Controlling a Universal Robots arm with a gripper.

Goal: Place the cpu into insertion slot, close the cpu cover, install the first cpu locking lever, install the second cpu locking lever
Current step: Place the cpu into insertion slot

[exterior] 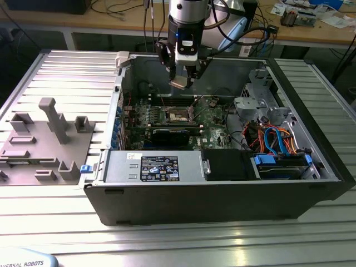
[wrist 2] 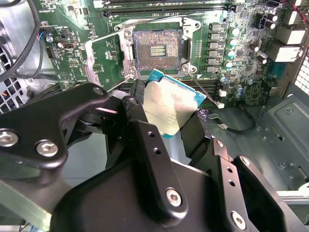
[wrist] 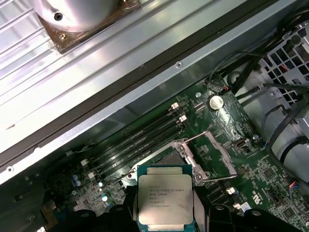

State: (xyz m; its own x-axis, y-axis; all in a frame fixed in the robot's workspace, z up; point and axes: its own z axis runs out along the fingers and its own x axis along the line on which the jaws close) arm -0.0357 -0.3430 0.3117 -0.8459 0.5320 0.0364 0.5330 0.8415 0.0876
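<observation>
My gripper [exterior: 181, 82] is shut on the cpu [exterior: 178, 84], a flat square chip with a silvery top, and holds it tilted in the air above the green motherboard inside the open computer case. In the second wrist view the cpu [wrist 2: 171, 108] sits between the black fingers [wrist 2: 137, 123], short of the insertion slot [wrist 2: 158, 50], whose tan-gold contacts lie bare. The insertion slot [exterior: 178, 115] lies below the gripper in the exterior view. The cpu cover [wrist: 215, 154], a thin grey metal frame, stands swung open beside the socket. In the first wrist view the cpu [wrist: 165, 198] partly hides the socket.
A long black graphics card [exterior: 169, 134] lies just in front of the socket. A power supply [exterior: 156, 167] and a drive bay with blue cables [exterior: 278, 150] fill the case front. Memory slots [wrist: 135, 140] run beside the socket. A grey parts fixture [exterior: 44, 139] stands at the exterior view's left.
</observation>
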